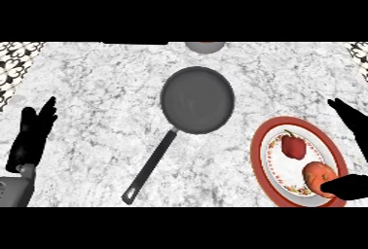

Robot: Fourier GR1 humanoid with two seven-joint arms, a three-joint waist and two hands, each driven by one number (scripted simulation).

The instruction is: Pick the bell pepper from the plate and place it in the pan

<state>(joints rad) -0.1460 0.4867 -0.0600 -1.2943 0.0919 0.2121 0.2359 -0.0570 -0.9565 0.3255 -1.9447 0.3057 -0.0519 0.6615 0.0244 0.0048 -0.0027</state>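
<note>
A dark grey round frying pan [197, 99] lies in the middle of the white-and-grey marbled worktop [93, 87], its long black handle [151, 168] running toward the near left. To its near right sits a red-rimmed white plate [257, 155] with a flowered border. The red bell pepper [292, 146] lies on the far half of the plate, apart from the pan. A round orange fruit [317, 176] lies just near of it on the same plate.

The right hand [352, 121] shows at the right edge, released and grasping nothing. Its fingers are spread beyond the plate's far right rim, and its thumb [348, 187] lies across the near right rim, at the orange fruit's edge. The left hand [32, 133] rests at the left edge, released, fingers pointing far. A grey round object [205, 46] is cut off at the far edge.
</note>
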